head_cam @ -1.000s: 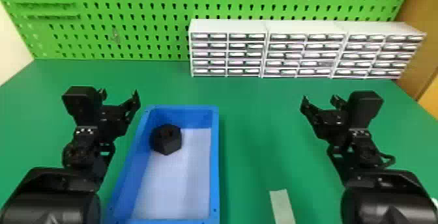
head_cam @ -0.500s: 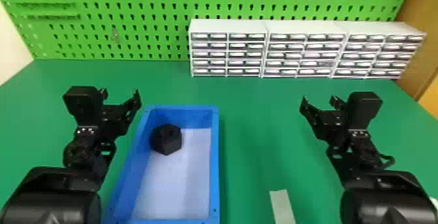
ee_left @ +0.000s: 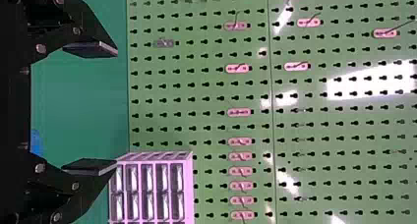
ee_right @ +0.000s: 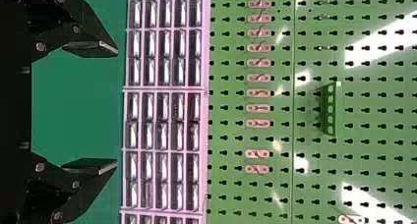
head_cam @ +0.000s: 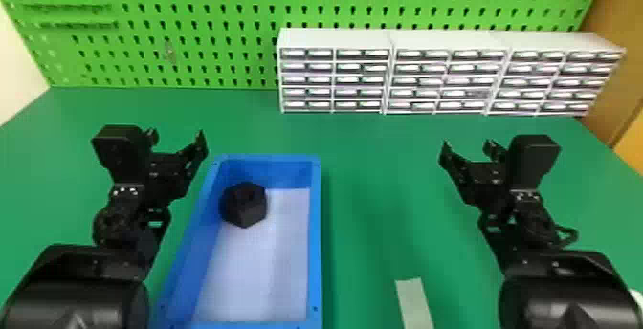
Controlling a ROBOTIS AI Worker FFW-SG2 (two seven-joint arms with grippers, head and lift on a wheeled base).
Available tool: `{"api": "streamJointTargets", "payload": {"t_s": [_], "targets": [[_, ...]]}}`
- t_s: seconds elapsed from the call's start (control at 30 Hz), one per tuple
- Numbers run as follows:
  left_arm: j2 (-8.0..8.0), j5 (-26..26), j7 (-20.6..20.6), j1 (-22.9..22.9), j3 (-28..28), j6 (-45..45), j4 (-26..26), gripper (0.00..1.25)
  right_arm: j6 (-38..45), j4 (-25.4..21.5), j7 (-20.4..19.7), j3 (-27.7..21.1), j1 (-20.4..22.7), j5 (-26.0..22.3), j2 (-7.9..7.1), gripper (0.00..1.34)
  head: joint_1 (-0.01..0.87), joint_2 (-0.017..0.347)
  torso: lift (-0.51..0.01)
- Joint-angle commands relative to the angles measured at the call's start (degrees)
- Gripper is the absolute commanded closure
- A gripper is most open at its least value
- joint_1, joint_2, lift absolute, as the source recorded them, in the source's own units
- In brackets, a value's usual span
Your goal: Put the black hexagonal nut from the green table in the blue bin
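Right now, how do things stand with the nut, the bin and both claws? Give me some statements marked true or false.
1. The black nut lies inside the blue bin. True.
2. The left claw is clamped on the nut. False: the left claw is open and empty.
3. The right claw is open. True.
4. The white drawers stand inside the bin. False: the white drawers stand behind it, by the green pegboard.

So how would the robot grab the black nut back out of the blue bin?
Probably from straight above, with the open left pincer closing on two opposite flat sides of the nut. It's six-sided, so flats beat corners. The left wall of the blue bin is close, but nothing covers the nut's top.
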Motion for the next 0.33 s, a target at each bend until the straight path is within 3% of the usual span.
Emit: {"api": "streamJointTargets", "payload": {"t_s": [0.0, 0.3], "targets": [[0.0, 0.0, 0.1, -0.1, -0.1, 0.0, 0.0, 0.45, -0.1, 0.1, 0.0, 0.2, 0.0, 0.0, 0.05, 0.46, 0.686, 0.052, -0.097], [0.0, 0.0, 0.1, -0.1, 0.0, 0.0, 0.0, 0.45, -0.4, 0.3, 0.0, 0.4, 0.2, 0.0, 0.05, 0.46, 0.686, 0.052, -0.097]]}}
